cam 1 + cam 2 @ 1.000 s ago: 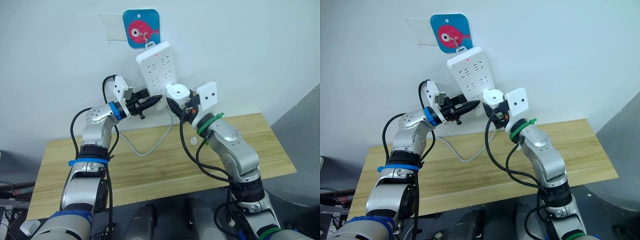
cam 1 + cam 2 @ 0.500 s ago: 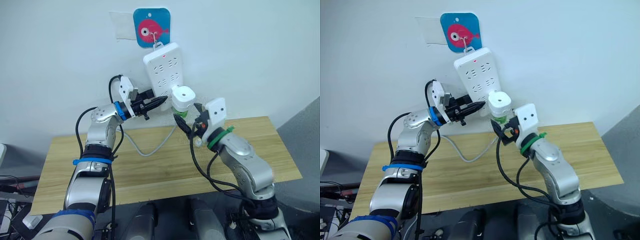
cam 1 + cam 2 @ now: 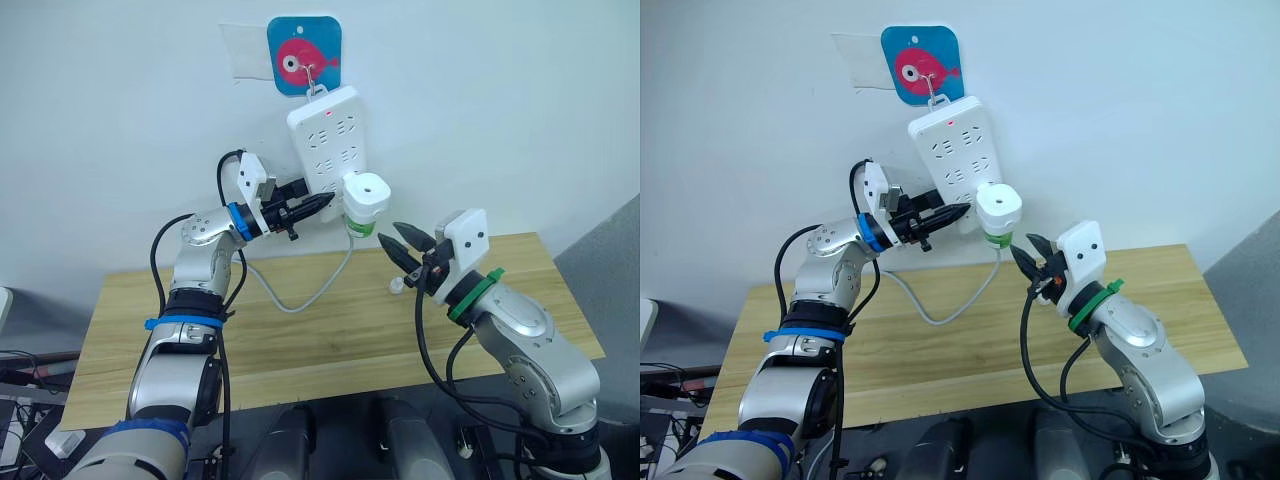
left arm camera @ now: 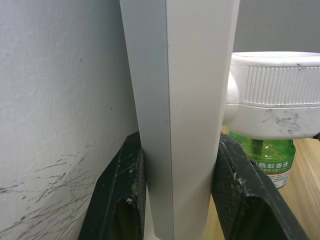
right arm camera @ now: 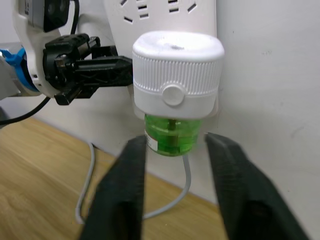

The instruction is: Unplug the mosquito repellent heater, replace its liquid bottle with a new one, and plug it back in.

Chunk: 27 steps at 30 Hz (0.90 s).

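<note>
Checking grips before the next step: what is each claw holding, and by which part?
Left claw clamps the power strip's lower end across its two side edges. Right claw is open, holding nothing.

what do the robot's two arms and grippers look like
Both arms are silver-grey metal with black joints and loose black cables. The left arm wears blue bands, the right arm a green band at the wrist. Each wrist carries a white camera block, and each gripper, left and right, has two black fingers.

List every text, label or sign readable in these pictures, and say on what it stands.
"热蚊香液": white characters on the label of the green liquid bottle under the mosquito repellent heater.
Smaller print on that label: too blurred to read.
Blue wall hook plate: a pink fish picture, no words.
Power strip: no readable marking.
</note>
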Available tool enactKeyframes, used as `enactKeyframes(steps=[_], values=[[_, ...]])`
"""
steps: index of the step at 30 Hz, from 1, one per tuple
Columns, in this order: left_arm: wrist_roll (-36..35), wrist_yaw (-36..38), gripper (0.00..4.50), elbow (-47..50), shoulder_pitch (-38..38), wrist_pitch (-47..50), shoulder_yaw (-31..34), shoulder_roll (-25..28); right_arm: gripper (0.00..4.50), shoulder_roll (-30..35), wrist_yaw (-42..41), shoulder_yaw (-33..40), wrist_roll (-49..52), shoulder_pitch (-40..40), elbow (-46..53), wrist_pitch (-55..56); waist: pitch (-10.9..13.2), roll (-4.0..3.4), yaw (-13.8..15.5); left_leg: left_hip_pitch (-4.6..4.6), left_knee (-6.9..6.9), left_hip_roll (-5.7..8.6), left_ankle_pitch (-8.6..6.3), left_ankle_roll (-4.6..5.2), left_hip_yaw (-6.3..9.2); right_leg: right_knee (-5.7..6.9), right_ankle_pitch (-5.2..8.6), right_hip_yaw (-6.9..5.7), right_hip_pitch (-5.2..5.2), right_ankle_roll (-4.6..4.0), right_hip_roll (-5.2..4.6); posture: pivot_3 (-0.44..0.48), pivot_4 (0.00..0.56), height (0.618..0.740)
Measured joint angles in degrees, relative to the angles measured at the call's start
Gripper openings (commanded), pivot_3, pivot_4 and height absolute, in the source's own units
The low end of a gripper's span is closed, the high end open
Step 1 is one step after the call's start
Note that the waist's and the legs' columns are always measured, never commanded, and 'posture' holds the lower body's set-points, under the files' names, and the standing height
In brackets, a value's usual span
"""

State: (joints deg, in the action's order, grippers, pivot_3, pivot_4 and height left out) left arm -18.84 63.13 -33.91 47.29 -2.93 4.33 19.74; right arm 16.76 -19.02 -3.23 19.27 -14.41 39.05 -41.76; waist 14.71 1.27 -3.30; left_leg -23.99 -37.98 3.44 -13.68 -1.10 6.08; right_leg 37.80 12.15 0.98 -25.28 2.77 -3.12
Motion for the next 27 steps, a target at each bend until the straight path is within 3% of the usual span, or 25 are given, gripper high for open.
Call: enactKeyframes(steps=[2,3,11,17,21,27], values=[[0.0,0.0,1.38,0.0,0.0,0.0,0.0,0.0,0.19,-0.2,0.3,0.0,0.0,-0.3,0.0,0.4,0.0,0.00,0.0,0.00,0.00,0.00,0.00,0.00,0.00,0.00,0.00,0.00,0.00,0.00,0.00,-0.108,0.215,0.740],[0.0,0.0,1.38,0.0,0.0,0.0,0.0,0.0,0.04,-0.4,0.4,0.0,0.0,-0.4,0.0,0.6,0.0,0.00,0.0,0.00,0.00,0.00,0.00,0.00,0.01,0.00,0.00,0.00,0.00,0.00,0.00,-0.108,0.215,0.740],[-0.1,-0.1,1.38,0.1,0.0,0.7,0.1,0.0,0.04,-0.9,0.6,-0.2,0.1,-0.4,0.0,1.2,0.0,0.00,0.0,0.00,0.00,0.00,0.01,-0.01,0.01,0.00,0.00,0.00,0.00,0.00,0.00,-0.105,0.210,0.740],[-0.2,0.2,3.26,0.9,-0.5,2.2,0.0,1.0,0.00,-0.8,0.8,-0.3,0.1,-0.4,0.3,1.1,0.0,0.00,0.0,0.02,-0.01,-0.01,0.00,-0.01,0.00,0.05,0.00,0.01,-0.01,0.00,0.01,-0.095,0.207,0.740],[-0.7,0.0,4.49,4.8,-3.9,4.2,0.9,4.5,0.00,-0.2,0.4,-0.3,0.7,-0.1,1.7,1.0,0.0,0.00,-0.1,0.05,0.02,-0.03,0.01,-0.01,-0.02,0.05,0.00,0.05,-0.02,0.00,0.01,-0.091,0.206,0.740],[-2.9,-1.2,4.49,14.4,-12.4,9.5,2.7,8.5,0.00,0.3,0.1,-0.4,2.4,0.0,1.9,0.7,0.0,0.00,0.0,0.05,0.01,-0.04,0.00,-0.01,0.00,0.05,0.00,0.05,-0.01,-0.01,0.00,-0.058,0.214,0.740]])
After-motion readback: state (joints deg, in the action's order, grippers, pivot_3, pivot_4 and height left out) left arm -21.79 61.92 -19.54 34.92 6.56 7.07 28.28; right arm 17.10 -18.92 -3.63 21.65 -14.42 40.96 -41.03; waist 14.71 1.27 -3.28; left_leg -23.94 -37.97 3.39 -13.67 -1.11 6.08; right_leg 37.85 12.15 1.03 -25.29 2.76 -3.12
